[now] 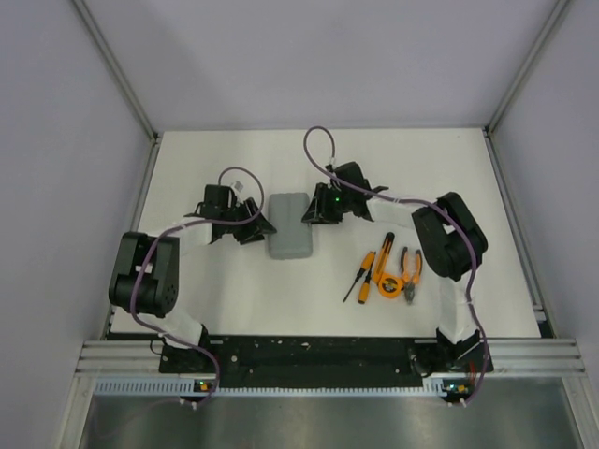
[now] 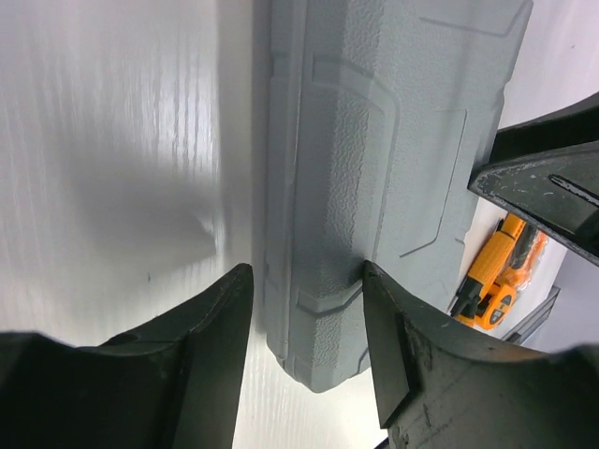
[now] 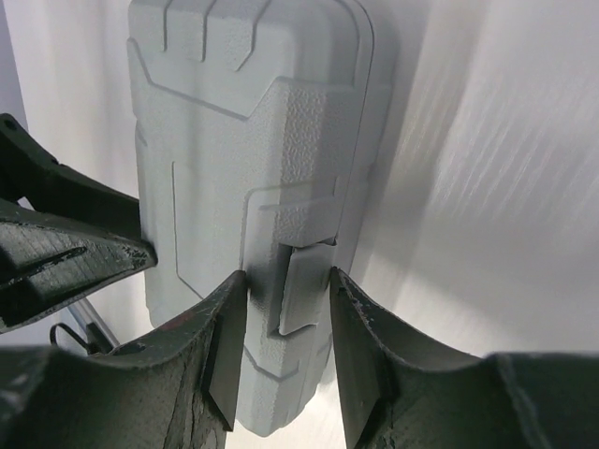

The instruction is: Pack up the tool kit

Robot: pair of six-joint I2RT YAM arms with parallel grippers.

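Closed grey case point(image 1: 289, 238) sits mid-table point(image 1: 225, 168), with the orange-and-black tools point(image 1: 386, 271) waiting nearer the right edge. Left gripper point(image 2: 306, 281) straddles one long edge, jaws not yet tight, probably to steady it. Right gripper point(image 3: 286, 281) pinches the latch point(image 3: 304, 290), likely to pop it.

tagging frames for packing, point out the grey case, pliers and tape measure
grey case point(image 1: 289, 224), top view, middle of its lid
pliers point(image 1: 411, 281), top view, where the handles meet
tape measure point(image 1: 388, 283), top view, its round body

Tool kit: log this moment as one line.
case: closed, flat on table | left gripper: straddling case's left edge | right gripper: straddling its right-edge latch | tools: loose on table, right of case
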